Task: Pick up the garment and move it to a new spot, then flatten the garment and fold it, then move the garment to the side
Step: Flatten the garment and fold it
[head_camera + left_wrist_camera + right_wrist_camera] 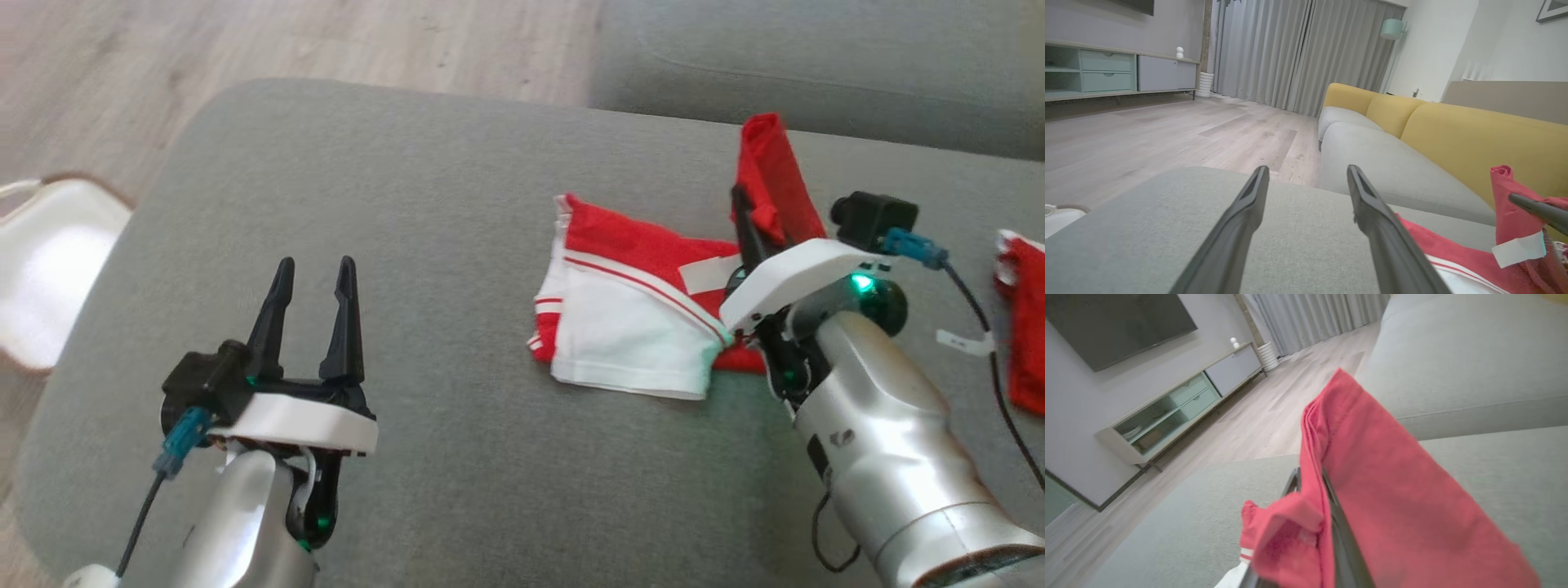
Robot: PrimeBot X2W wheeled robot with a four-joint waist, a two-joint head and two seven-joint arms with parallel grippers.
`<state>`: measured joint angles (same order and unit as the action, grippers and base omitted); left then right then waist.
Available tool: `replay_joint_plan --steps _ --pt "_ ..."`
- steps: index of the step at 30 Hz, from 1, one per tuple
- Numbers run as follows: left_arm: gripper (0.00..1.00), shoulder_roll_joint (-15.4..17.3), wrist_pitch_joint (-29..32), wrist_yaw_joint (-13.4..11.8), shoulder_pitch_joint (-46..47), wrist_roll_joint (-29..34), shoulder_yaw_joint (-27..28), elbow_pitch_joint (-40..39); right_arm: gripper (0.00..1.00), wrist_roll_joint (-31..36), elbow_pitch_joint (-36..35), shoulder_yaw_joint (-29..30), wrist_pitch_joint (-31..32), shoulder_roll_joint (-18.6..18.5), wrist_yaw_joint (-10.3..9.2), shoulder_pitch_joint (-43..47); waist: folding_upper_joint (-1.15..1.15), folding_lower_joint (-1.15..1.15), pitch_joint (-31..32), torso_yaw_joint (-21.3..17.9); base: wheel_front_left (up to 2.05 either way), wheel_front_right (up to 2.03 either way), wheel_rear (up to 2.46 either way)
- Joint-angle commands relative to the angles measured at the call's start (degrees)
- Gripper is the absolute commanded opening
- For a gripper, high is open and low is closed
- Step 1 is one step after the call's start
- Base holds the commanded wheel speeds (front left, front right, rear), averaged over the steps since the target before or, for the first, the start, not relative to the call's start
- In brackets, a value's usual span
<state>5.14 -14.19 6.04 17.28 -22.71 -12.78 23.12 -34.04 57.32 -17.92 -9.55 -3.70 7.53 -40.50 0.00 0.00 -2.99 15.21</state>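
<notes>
Head view: the left gripper (317, 265) is hovering spread and empty at lower left over the grey cushion (424, 180). At right centre the right gripper (747, 214) is pinching a raised red flap of the garment (637, 327).

Left wrist view: a yellow sofa back (1474, 139) is showing at the right, above the garment.

Right wrist view: red fabric is draping over the clamped fingers at centre, and a television (1114, 322) is hanging upper left.
</notes>
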Motion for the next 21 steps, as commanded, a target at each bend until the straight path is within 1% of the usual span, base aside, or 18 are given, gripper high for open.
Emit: replay_joint_plan --steps 1,6,10,16,18,19,20,21 --pt "1.0 1.1 0.0 -0.2 1.8 -0.1 1.7 -1.9 0.0 -0.5 -1.7 -1.3 -0.5 0.8 -0.04 -1.5 0.0 0.0 -0.7 1.8 0.0 0.0 0.0" --pt "1.0 0.7 0.1 -0.2 2.1 -0.2 0.7 -1.9 0.0 -5.2 -0.3 -8.0 -1.1 0.8 -0.04 -2.0 0.0 0.0 -2.0 5.3 0.0 0.0 0.0" --pt "1.0 0.3 0.1 -0.1 2.4 -0.4 -0.3 -1.5 0.0 -7.8 1.9 -11.9 -1.8 0.8 -0.04 -2.2 0.0 0.0 -2.9 7.5 0.0 0.0 0.0" --pt "1.0 -0.2 0.0 -0.1 3.0 -0.6 -1.4 -0.9 0.0 -11.6 4.4 -16.3 -3.3 0.8 -0.04 -2.5 0.0 0.0 -3.8 9.7 0.0 0.0 0.0" --pt "1.0 -0.4 0.0 -0.1 3.2 -0.7 -1.9 -0.6 0.0 -13.7 5.1 -18.6 -3.3 0.8 -0.04 -2.6 0.0 0.0 -4.2 10.3 0.0 0.0 0.0" --pt "1.0 -0.5 -0.1 -0.1 3.3 -0.8 -2.0 -0.4 0.75 -14.2 5.3 -19.7 -3.0 0.8 -0.04 -2.6 0.0 0.0 -4.3 10.4 0.0 0.0 0.0" --pt "1.0 -0.5 -0.1 -0.1 3.4 -0.8 -2.1 -0.3 1.0 -15.0 4.8 -20.9 -2.6 0.8 -0.04 -2.4 0.0 0.0 -4.4 10.4 0.0 0.0 0.0" --pt "1.0 -0.5 -0.1 -0.1 3.4 -0.8 -2.2 -0.1 1.0 -15.9 3.7 -22.1 -2.4 0.8 -0.04 -2.3 0.0 0.0 -4.5 10.3 0.0 0.0 0.0"
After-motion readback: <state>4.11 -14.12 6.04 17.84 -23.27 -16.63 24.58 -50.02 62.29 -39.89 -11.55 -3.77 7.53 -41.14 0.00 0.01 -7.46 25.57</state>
